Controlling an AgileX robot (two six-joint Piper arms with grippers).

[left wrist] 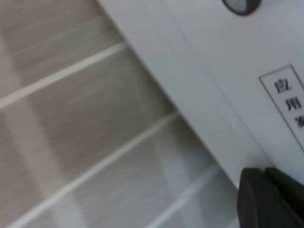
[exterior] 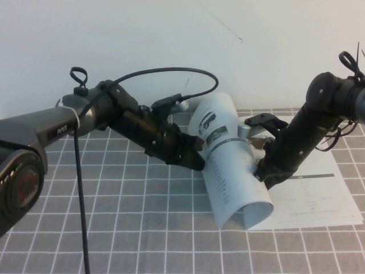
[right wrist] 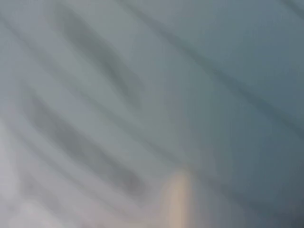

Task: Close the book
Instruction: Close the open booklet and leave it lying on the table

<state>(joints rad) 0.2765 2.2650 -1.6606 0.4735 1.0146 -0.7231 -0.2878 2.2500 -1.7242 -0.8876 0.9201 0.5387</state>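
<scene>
Between the two grippers, at mid-worktop (exterior: 142,228): book (exterior: 251,214), open, with its raised leaf (exterior: 228,148) bowed up into a tall arch and the leaf's free edge curling back down on the near side. Just left of that arch, close against its flank: left gripper (exterior: 195,158), reaching in from the robot's left. Clenched or released — cannot tell. Just right of the arch, partly hidden behind it: right gripper (exterior: 263,168), angled down from the robot's right. Grip state likewise impossible to tell. Past the right gripper, on its outer side: flat page (exterior: 319,197) of the same book, lying on the gridded worktop, print facing up. Left wrist view — white printed paper hard by the left gripper, pale grid lines of the worktop alongside.
</scene>
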